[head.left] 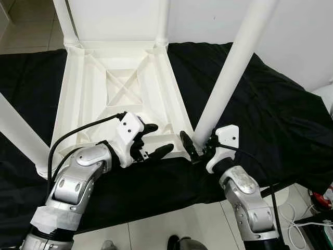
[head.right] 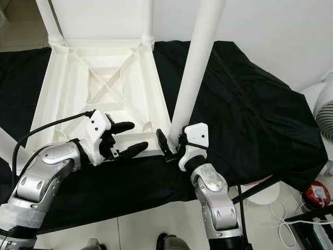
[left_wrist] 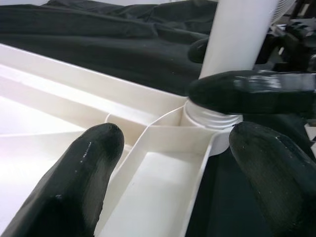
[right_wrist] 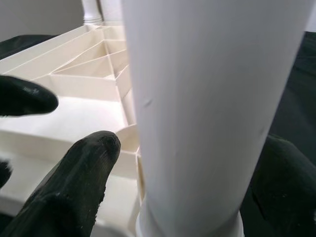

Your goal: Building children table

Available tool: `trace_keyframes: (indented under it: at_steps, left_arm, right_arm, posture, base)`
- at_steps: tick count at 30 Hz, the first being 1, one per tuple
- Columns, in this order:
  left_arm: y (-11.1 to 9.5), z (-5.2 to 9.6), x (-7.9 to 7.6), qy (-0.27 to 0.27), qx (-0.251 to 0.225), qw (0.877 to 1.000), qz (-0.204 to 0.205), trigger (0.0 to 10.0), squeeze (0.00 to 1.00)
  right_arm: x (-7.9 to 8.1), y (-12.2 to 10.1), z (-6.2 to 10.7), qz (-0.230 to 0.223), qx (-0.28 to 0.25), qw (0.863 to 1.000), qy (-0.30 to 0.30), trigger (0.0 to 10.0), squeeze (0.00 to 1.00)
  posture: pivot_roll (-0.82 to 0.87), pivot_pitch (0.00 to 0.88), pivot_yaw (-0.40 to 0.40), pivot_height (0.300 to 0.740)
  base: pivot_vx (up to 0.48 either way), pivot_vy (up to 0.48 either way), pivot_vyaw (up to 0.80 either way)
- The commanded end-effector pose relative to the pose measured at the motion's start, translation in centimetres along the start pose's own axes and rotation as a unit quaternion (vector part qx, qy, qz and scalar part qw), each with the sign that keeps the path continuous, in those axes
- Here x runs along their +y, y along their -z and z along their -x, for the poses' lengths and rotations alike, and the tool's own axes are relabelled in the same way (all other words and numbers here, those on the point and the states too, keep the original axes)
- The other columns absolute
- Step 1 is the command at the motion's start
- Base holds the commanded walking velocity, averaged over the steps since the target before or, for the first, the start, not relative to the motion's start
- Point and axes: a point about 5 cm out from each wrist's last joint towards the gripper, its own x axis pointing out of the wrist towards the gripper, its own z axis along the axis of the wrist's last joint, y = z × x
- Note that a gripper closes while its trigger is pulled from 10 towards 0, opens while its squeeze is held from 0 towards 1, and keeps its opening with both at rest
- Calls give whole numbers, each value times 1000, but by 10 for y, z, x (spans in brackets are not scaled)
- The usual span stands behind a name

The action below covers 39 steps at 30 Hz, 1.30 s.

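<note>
A white plastic children's table (head.left: 78, 88) lies upside down on a black cloth, its ribbed underside facing up. Upright legs stand at the far corners (head.left: 65, 21) (head.left: 162, 21) and one at the near left corner (head.left: 15, 130). The near right leg (head.left: 229, 73) rises from its corner socket (left_wrist: 210, 116). My right gripper (head.left: 197, 145) is open around the base of this leg, one finger (right_wrist: 74, 187) on each side. My left gripper (head.left: 161, 138) hovers open just over the table's near edge, left of that corner, holding nothing.
The black cloth (head.left: 260, 104) covers the whole work surface and drapes over its near edge. Tiled floor lies below, with white cables (head.left: 304, 224) and a red object (head.right: 315, 192) at the lower right. A white fan (head.right: 322, 104) stands at the right.
</note>
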Motion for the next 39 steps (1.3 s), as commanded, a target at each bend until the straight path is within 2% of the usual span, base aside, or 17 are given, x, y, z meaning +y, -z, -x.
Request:
trace_keyframes:
  at_steps: [1,3,5,8,12,13,15,16,20,30,31,32,34,35,36,39]
  left_arm:
    - [3,2,-3,3,4,1000,7,10000,0]
    - [4,1,-6,11,2,1000,10,10000,0]
    - [4,1,-6,11,2,1000,10,10000,0]
    - [4,-2,-9,22,2,1000,7,10000,0]
    - [3,-3,-8,25,1,1000,6,10000,0]
    - [3,-3,-8,25,1,1000,6,10000,0]
    - [3,-3,-8,25,1,1000,6,10000,0]
    - [3,-3,-8,25,0,1000,5,10000,0]
    - [2,-4,-11,33,-1,999,3,10000,0]
    - [3,-4,-13,35,0,999,6,10000,0]
    - [3,-4,-13,34,-1,999,7,10000,0]
    - [3,-4,-13,34,-1,999,7,10000,0]
    - [4,-5,-13,31,-3,999,11,10000,0]
    - [4,-5,-13,31,-3,999,11,10000,0]
    - [5,-5,-14,29,-2,999,13,10000,0]
    - [6,-5,-15,29,-2,999,14,10000,0]
  right_arm:
    - [-4,1,5,9,3,1000,-26,10000,0]
    - [-10,2,6,12,9,998,-66,10000,0]
    - [-10,2,6,12,9,998,-66,10000,0]
    - [-21,5,0,39,25,989,-141,10000,0]
    - [-30,9,-8,53,37,985,-161,10000,0]
    - [-33,11,-12,54,40,983,-169,4745,0]
    - [-33,11,-12,54,40,983,-169,4745,0]
    - [-36,14,-14,53,47,983,-172,0,0]
    - [-39,25,-16,49,69,981,-176,0,0]
    - [-34,25,-12,38,59,982,-173,0,0]
    - [-33,26,-15,34,66,989,-127,10000,0]
    - [-33,26,-15,34,66,989,-127,10000,0]
    - [-30,27,-16,27,71,994,-74,10000,0]
    - [-30,27,-16,27,71,994,-74,10000,0]
    - [-24,26,-16,15,66,997,-41,10000,0]
    - [-20,26,-15,8,65,998,-10,10000,0]
  posture:
    - [27,135,-41,740]
    - [31,130,-38,740]
    - [31,130,-38,740]
    - [31,120,-28,740]
    - [44,104,-26,740]
    - [48,101,-26,740]
    - [48,101,-26,740]
    - [48,101,-26,740]
    - [61,99,-28,740]
    - [63,95,-33,740]
    - [57,100,-44,740]
    - [57,100,-44,740]
    - [57,100,-44,740]
    - [57,100,-44,740]
    - [57,100,-44,740]
    - [43,103,-51,740]
  base:
    - [0,0,0]
    - [0,0,0]
    - [0,0,0]
    - [0,0,0]
    - [0,0,0]
    - [0,0,0]
    - [0,0,0]
    - [0,0,0]
    - [0,0,0]
    - [0,0,0]
    - [0,0,0]
    - [0,0,0]
    - [0,0,0]
    - [0,0,0]
    - [0,0,0]
    - [0,0,0]
